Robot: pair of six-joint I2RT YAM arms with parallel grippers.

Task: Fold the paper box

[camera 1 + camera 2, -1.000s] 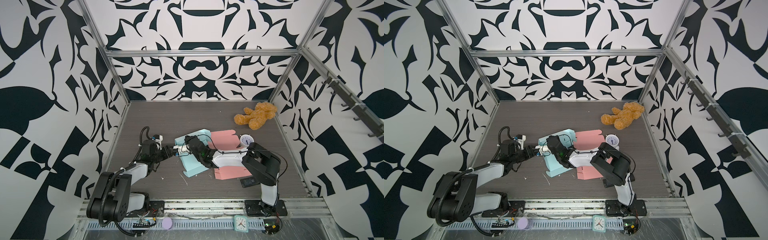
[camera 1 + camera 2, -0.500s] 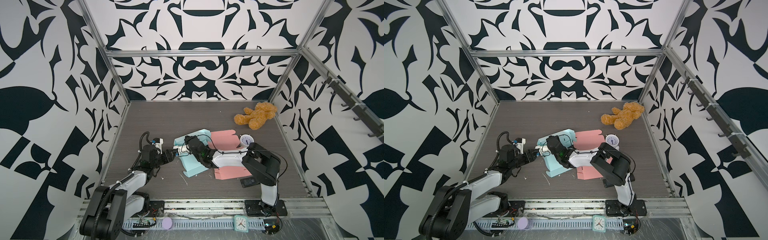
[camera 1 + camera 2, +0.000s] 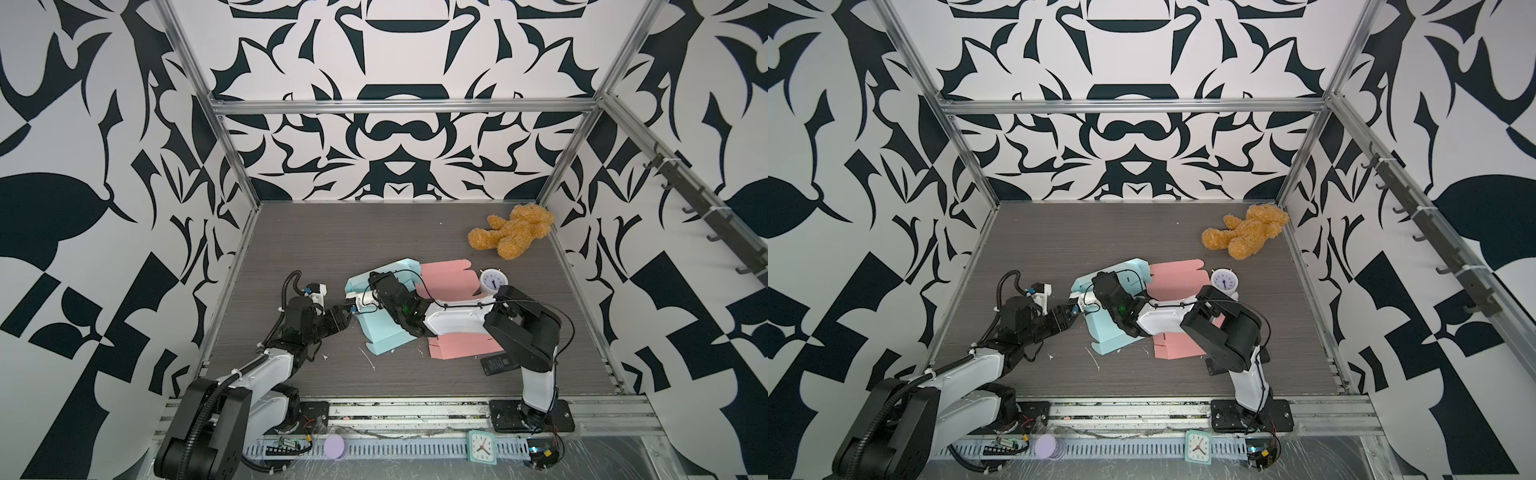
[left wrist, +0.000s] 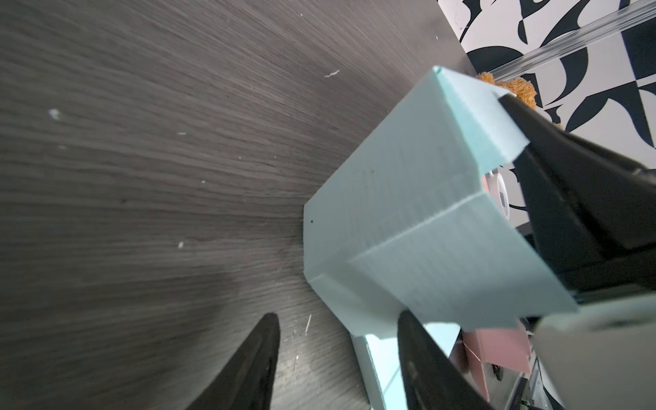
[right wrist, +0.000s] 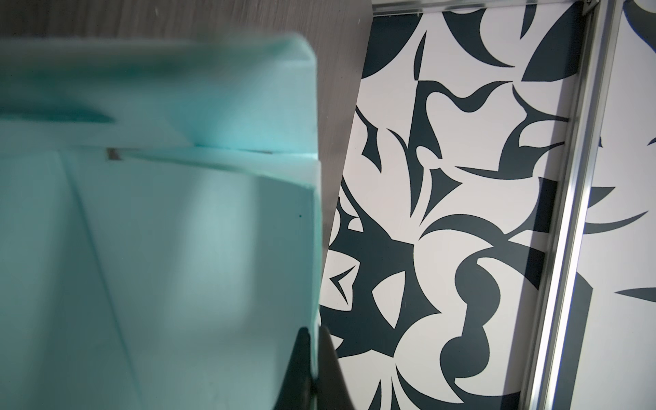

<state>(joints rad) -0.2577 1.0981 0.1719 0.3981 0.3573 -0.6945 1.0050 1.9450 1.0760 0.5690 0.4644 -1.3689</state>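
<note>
Right gripper (image 5: 314, 333) clamped on a wall of the teal paper box (image 3: 379, 332), left gripper (image 4: 333, 319) half-open and empty beside it: we risk crumpling that wall by shoving.

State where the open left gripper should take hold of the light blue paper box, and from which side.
Probably the thin free edge of the raised wall of the light blue paper box, nearest the left gripper, approached from the robot's left, low over the table, jaws straddling it. That wall is a standing sheet; the right gripper pinches an edge nearby.
</note>
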